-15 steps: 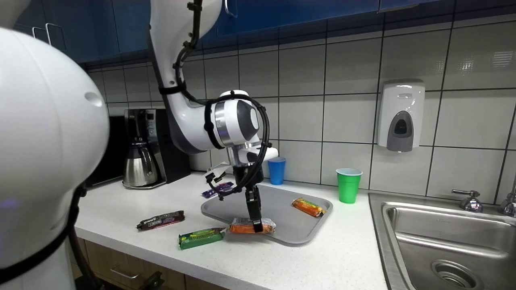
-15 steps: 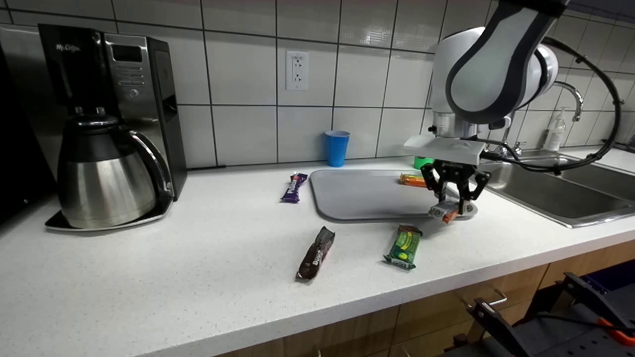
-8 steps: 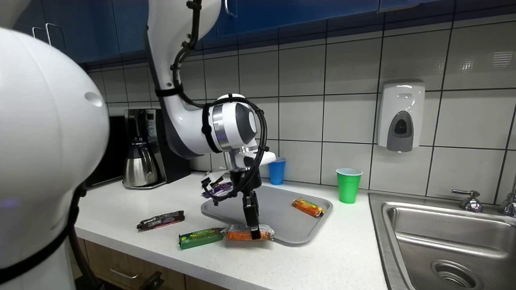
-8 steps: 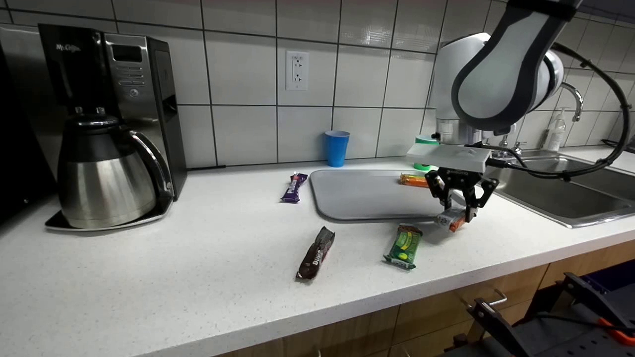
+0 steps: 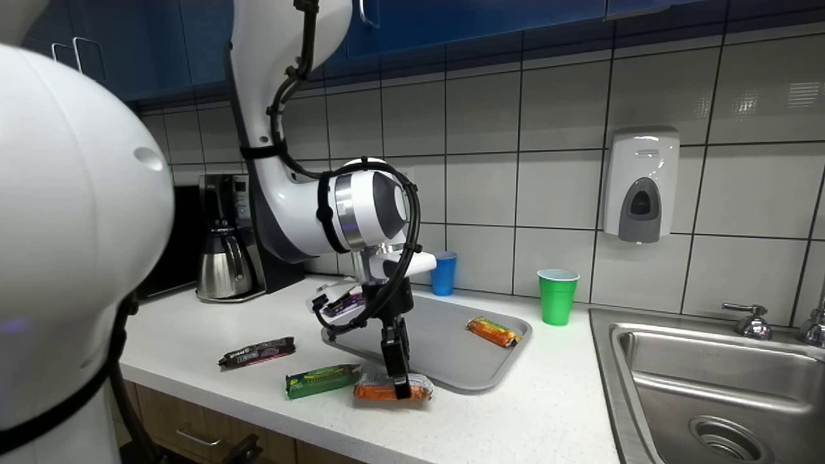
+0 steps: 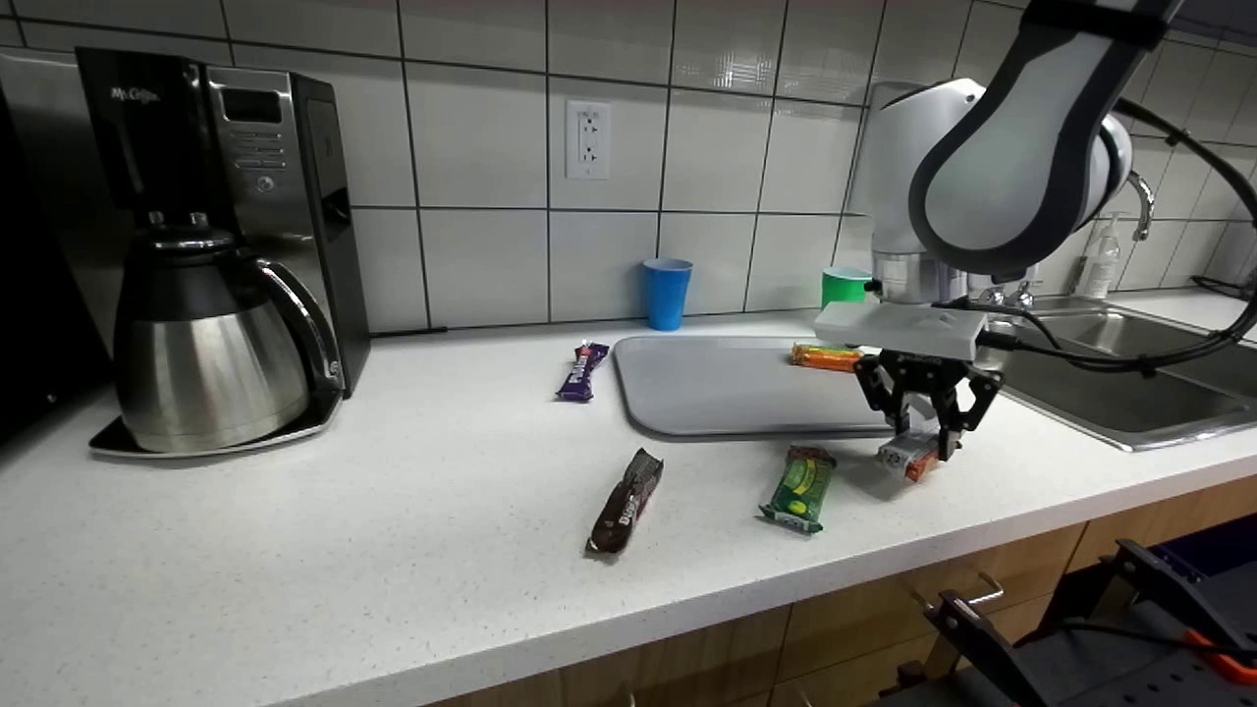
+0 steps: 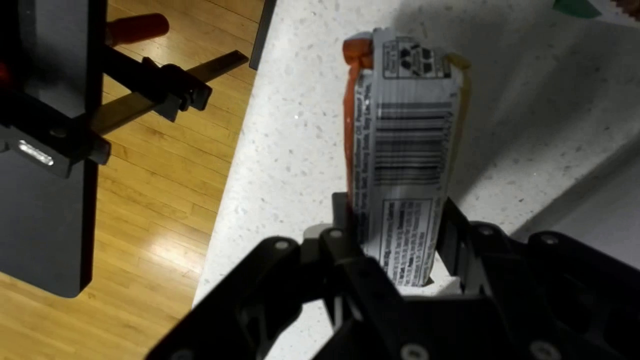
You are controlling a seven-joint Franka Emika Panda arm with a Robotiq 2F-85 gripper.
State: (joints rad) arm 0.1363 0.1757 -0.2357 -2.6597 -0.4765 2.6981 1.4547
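Orange-and-white bar [image 7: 407, 145], just right of centre in the wrist view, is clamped in my gripper [image 7: 395, 212]: I judge the grasp done, the release not yet made

Hand [image 6: 923, 437] downward, in 2-finger grip

Your countertop [image 6: 393, 550]: white, speckled. On it you have grey tray [image 6: 737, 383], purple packet [image 6: 582, 372], green packet [image 6: 800, 489], brown packet [image 6: 626, 503], blue cup [image 6: 668, 295], green cup [image 5: 557, 298], coffee maker [image 6: 280, 206].
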